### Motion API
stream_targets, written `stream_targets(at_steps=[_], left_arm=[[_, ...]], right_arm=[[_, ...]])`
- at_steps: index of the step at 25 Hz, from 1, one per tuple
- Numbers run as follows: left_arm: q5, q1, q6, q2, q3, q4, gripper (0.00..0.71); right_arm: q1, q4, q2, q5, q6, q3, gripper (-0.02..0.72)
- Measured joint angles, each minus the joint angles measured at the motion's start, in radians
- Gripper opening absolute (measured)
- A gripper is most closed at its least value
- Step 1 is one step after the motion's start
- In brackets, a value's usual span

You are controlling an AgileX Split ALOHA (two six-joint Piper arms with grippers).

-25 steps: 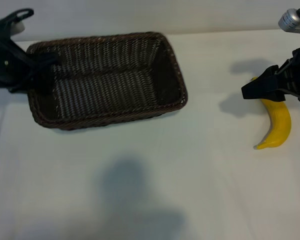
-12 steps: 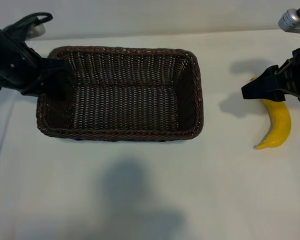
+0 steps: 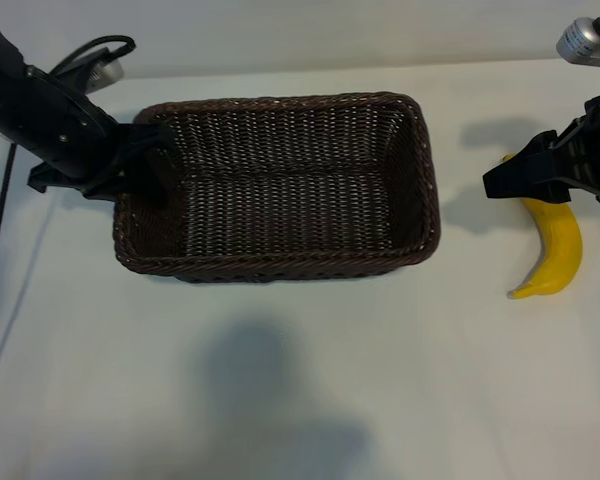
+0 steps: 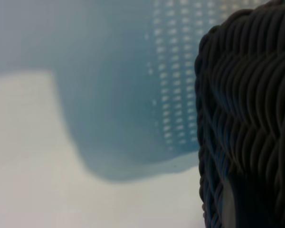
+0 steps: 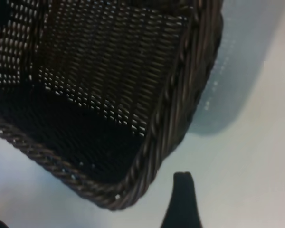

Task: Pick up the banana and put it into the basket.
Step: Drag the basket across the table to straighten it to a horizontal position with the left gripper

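The dark brown woven basket (image 3: 280,104) is held just above the white table, left of centre. My left gripper (image 3: 146,160) is shut on its left end wall, whose weave (image 4: 247,118) fills one side of the left wrist view. The yellow banana (image 3: 558,250) lies on the table at the far right, apart from the basket. My right gripper (image 3: 502,180) hangs open over the banana's upper end and holds nothing. The right wrist view shows a corner of the basket (image 5: 171,118) and one dark fingertip (image 5: 183,199), but not the banana.
A silver object (image 3: 590,40) sits at the far right back edge. A black cable (image 3: 0,220) runs down the table's left side. A strip of bare table (image 3: 470,230) separates basket and banana. A broad shadow (image 3: 270,390) lies on the front of the table.
The left arm has carried the basket to the right, toward the banana, keeping its grip on the left wall. The right gripper and the banana have not moved.
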Motion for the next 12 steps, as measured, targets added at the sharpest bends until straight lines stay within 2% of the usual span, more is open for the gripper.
stream_targets(at_steps=[12], left_arm=[[-0.031, -0.034, 0.034, 0.075, 0.000, -0.053, 0.156]], right_arm=[[0.000, 0.000, 0.000, 0.000, 0.000, 0.000, 0.584]])
